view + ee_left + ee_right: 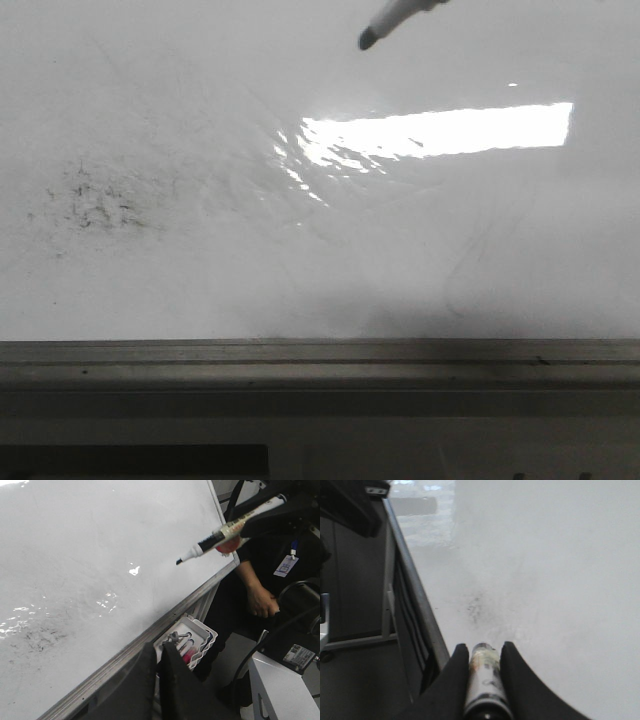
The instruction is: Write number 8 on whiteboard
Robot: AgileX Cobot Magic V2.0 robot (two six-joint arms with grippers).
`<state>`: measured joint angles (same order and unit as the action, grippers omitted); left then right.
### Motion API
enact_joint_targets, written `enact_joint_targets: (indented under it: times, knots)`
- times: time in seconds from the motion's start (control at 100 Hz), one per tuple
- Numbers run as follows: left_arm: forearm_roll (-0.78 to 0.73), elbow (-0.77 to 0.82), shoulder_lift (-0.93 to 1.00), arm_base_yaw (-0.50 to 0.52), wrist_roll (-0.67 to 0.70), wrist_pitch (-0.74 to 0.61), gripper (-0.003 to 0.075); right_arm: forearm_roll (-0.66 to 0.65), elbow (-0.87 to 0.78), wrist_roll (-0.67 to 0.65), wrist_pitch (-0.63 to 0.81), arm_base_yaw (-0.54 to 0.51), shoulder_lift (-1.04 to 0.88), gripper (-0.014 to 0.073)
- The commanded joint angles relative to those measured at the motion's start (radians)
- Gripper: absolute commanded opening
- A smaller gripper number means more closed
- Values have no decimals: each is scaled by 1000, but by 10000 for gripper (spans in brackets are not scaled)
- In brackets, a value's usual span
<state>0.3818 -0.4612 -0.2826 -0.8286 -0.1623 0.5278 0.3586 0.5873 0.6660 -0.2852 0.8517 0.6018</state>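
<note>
The whiteboard point(300, 260) is glossy white with faint smudges and a grey metal frame edge point(320, 352). No number 8 shows on it, only a patch of faint black specks point(95, 205). My right gripper point(485, 652) is shut on a white marker point(484, 680). The marker's black tip point(368, 39) points down at the board's far side and seems to hover just off the surface. The marker point(215, 539) also shows in the left wrist view over the board's right corner. My left gripper point(159, 652) is shut and empty, off the board beside its frame.
A bright glare point(440, 130) lies on the board's right half. A white tray point(192, 639) holding markers hangs below the board's edge. A person in dark clothes point(260, 592) stands by the board's corner. A grey box point(280, 685) is beside my left gripper.
</note>
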Motion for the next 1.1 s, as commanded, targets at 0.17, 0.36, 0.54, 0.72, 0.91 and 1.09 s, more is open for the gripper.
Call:
enact_joint_targets:
  times: [0.17, 0.36, 0.54, 0.72, 0.91, 1.09]
  knots:
    - [22, -26, -10, -5, 7, -76, -20, -474, 20, -505, 228, 47, 3, -43]
    - [22, -26, -10, -5, 7, -76, -20, -480, 20, -500, 166, 47, 3, -43]
    - [22, -26, -10, -5, 7, -76, -20, -530, 20, -500, 161, 47, 3, -43]
    - [22, -26, -10, -5, 7, -76, -20, -532, 20, -500, 142, 47, 6, -43]
    - [22, -26, -10, -5, 7, -76, -20, -586, 20, -500, 144, 47, 51, -43]
    - [22, -26, -10, -5, 7, -76, -20, -598, 20, -500, 151, 47, 102, -43]
